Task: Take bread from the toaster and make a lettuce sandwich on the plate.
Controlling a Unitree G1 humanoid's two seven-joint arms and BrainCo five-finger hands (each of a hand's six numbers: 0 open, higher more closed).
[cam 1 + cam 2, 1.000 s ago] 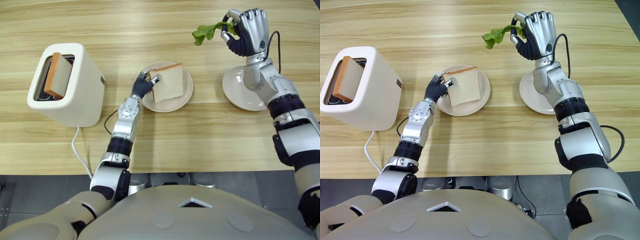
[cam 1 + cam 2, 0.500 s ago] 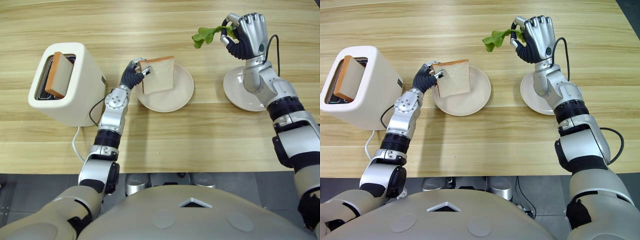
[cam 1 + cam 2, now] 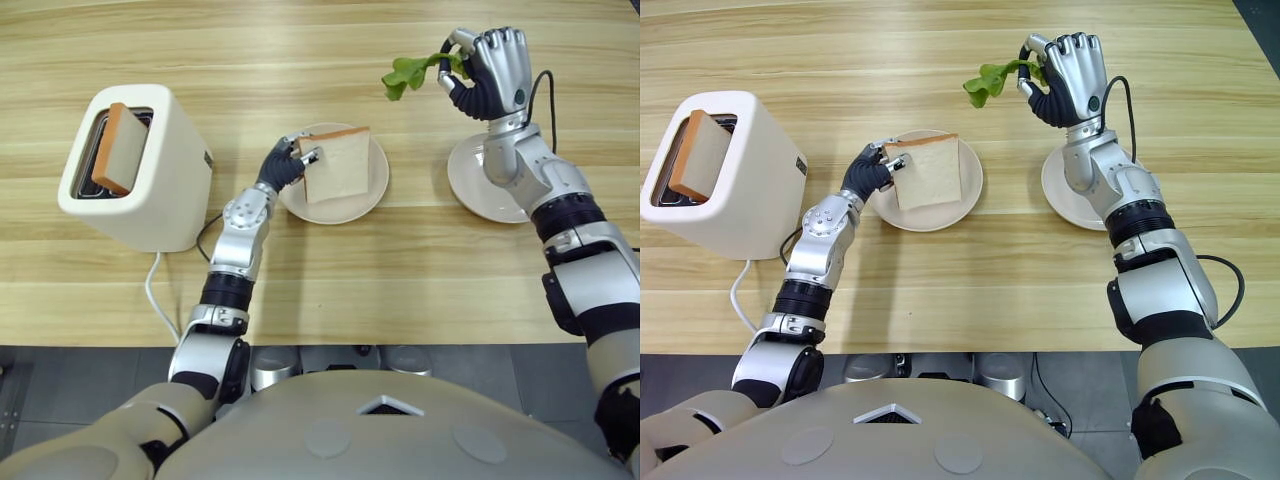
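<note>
A white toaster (image 3: 150,180) stands at the left with one bread slice (image 3: 118,148) sticking up from its slot. My left hand (image 3: 282,165) is shut on a second bread slice (image 3: 340,163), holding it by its left edge over the middle plate (image 3: 338,206). My right hand (image 3: 487,70) is raised above the right plate (image 3: 478,185) and is shut on a green lettuce leaf (image 3: 405,73) that hangs out to its left.
The toaster's white cord (image 3: 160,300) runs down to the table's near edge. A black cable (image 3: 536,90) trails behind my right hand. Bare wooden table lies between the two plates and along the far side.
My left hand carried the bread slice back right and lowered it over the middle plate. The right hand with the lettuce barely moved.
</note>
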